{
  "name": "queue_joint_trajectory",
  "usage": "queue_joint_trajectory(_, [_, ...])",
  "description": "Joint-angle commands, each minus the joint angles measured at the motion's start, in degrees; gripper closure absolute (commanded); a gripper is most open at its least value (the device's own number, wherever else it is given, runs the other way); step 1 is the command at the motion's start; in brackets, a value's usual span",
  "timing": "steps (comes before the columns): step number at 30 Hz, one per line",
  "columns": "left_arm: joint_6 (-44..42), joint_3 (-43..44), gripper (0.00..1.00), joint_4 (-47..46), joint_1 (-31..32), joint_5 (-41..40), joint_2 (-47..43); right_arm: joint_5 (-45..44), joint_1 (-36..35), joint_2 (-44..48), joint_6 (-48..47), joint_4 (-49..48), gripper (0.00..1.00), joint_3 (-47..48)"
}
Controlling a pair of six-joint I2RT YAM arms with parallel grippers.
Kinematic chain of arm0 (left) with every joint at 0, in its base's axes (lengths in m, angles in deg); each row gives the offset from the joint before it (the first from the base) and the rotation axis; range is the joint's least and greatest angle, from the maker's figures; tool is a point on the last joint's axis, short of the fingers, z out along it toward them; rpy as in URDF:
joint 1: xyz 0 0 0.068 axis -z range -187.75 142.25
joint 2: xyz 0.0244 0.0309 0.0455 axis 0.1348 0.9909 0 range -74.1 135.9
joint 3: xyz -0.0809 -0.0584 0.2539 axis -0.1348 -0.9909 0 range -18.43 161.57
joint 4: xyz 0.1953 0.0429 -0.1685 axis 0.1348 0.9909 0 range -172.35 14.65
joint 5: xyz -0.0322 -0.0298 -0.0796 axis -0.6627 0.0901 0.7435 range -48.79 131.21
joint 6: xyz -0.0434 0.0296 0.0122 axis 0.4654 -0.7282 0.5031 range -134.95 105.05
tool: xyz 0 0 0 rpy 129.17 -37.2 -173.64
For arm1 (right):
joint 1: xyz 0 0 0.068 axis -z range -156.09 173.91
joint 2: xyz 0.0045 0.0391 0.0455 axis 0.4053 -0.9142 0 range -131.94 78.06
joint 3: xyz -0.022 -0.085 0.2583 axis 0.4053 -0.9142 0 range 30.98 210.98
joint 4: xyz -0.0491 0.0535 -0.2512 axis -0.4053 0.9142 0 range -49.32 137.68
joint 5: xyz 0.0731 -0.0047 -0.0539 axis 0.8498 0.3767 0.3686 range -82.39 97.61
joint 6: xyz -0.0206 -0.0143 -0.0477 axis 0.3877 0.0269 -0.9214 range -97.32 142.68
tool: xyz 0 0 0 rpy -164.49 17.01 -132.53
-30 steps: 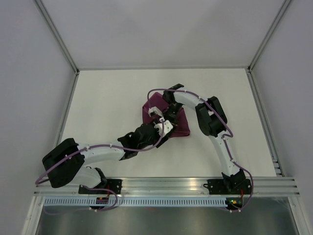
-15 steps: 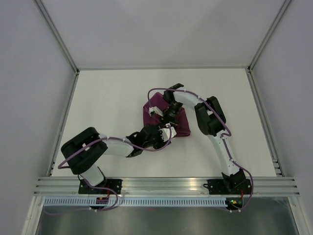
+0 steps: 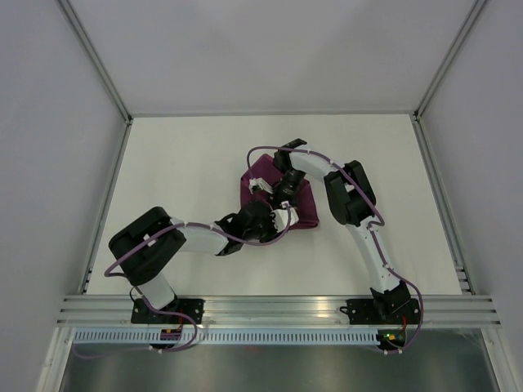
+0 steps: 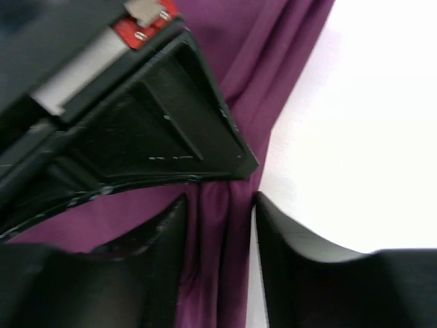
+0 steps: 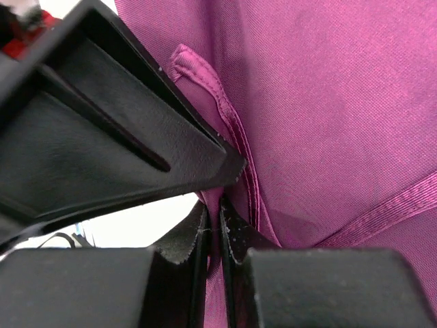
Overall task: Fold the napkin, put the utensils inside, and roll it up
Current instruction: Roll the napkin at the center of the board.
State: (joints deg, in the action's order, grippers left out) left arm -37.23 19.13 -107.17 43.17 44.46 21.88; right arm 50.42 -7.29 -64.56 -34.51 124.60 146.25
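Napkin (image 3: 304,212) lies bunched around the middle of the table (image 3: 180,163), loosely folded at best, and no utensils are in sight. Right gripper (image 5: 218,212) is clenched on a hemmed fold. Left gripper (image 4: 218,212) straddles a cloth ridge, jaws apart. Loading and rolling look a long way off.

left end effector (image 4: 220,205) jaws apart | right end effector (image 5: 217,213) pinched closed

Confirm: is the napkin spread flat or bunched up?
Bunched, not flat. From above the napkin is a small rumpled patch; the wrist views show raised ridges and a hem doubled over.
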Motion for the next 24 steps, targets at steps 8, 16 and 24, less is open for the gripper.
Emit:
queue_joint_trajectory(8, [-0.7,3.3,0.68,3.7,-0.5,3.9,2.5,-7.2,1.1,-4.8,-3.5,-6.2,0.86,-0.2])
queue_joint_trajectory(16, [0.0,7.0,0.95,10.1,-1.3,5.7,3.9,-6.9,1.4,-4.2,-3.3,-6.6,0.85,-0.5])
queue_joint_trajectory(24, [4.1,9.2,0.98,14.0,-5.4,14.6,4.7,-4.4,2.0,0.0,-0.4,-10.7,0.61,-2.3])
